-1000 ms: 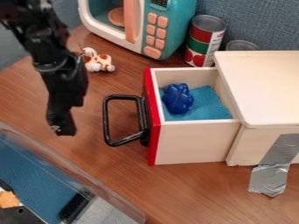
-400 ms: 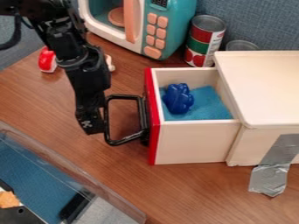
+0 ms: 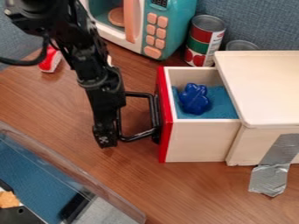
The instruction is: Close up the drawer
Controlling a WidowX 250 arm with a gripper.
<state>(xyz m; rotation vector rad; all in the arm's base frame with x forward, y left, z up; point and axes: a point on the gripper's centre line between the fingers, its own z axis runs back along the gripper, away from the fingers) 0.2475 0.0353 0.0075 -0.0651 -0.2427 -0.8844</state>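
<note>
- Tabletop (image 3: 198, 190): one, brown wood-grain; blue-grey fabric panel (image 3: 262, 22) behind.
- Cabinet (image 3: 262, 92): one, cream.
- Clear-walled bin (image 3: 73, 170): one.
- Toy microwave (image 3: 182, 19): one, teal.
- Drawer (image 3: 196, 140): one, red-fronted, partly out of the cabinet.
- Gripper (image 3: 105, 140): one, beside the one handle (image 3: 139, 136); cannot tell whether open or closed.
- Cans: two.
- Blue toy (image 3: 194, 99): one, inside the drawer.

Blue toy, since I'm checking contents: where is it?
The blue toy sits right of centre in the camera view, on blue lining inside the drawer.
</note>
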